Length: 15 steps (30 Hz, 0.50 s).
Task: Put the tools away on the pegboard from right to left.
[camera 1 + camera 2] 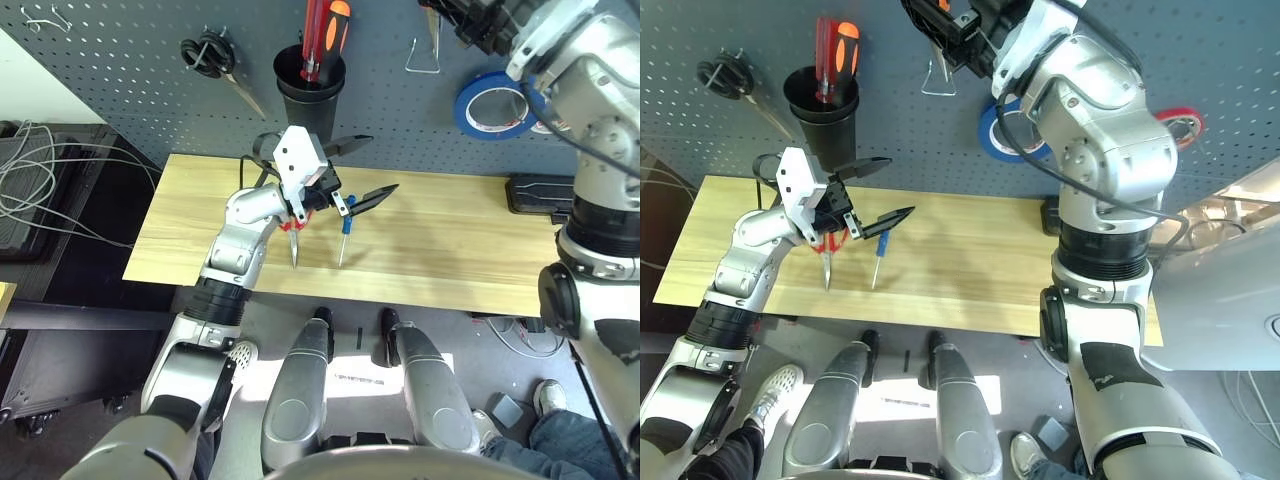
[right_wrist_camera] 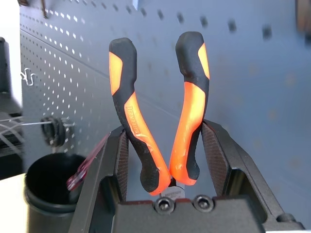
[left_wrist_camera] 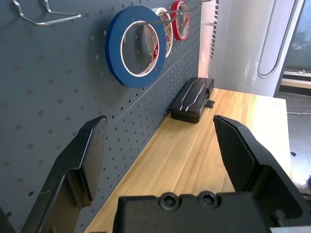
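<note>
My right gripper is raised against the pegboard, shut on the orange-and-black pliers, whose handles point up. A bare metal hook hangs just below it. The blue tape roll hangs on the pegboard to the right. My left gripper hovers open over the table, holding nothing. Beneath it lie the red-handled scissors and, beside them, the slim blue-handled screwdriver.
A black cup on the pegboard holds red and orange screwdrivers. Black-handled scissors hang to its left. White tape and red tape hang beyond the blue roll. A black case lies at the table's back right.
</note>
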Tool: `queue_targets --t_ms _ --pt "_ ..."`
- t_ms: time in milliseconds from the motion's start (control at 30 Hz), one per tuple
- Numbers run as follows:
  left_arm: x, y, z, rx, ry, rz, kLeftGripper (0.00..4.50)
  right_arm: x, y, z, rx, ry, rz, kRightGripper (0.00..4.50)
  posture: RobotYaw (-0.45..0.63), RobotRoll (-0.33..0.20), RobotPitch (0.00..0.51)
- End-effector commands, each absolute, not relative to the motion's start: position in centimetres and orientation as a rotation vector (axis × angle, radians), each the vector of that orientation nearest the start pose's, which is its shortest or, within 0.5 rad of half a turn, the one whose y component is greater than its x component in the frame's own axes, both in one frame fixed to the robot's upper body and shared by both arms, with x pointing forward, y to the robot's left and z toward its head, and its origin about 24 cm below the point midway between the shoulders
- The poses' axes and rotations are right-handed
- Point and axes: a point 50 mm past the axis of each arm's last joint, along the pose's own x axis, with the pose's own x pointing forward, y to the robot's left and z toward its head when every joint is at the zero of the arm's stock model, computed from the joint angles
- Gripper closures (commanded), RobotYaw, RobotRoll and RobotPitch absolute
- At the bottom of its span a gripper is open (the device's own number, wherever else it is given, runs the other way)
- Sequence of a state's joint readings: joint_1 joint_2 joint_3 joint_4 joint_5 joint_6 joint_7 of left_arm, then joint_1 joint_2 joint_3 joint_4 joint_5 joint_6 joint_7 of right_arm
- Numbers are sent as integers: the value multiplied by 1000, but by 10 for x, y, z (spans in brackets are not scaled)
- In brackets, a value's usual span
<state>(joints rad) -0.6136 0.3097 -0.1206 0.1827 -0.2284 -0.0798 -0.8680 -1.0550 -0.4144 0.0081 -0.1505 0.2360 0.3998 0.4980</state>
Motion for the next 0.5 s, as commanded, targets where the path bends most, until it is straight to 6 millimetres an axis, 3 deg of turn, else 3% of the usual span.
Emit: queue_targets --t_ms 33,500 --pt "321 107 171 333 -382 -1072 0 300 -102 347 -452 -812 652 1978 75 0 337" --pt "321 110 171 350 -377 -1060 0 321 -94 322 -442 -827 607 1978 97 0 336"
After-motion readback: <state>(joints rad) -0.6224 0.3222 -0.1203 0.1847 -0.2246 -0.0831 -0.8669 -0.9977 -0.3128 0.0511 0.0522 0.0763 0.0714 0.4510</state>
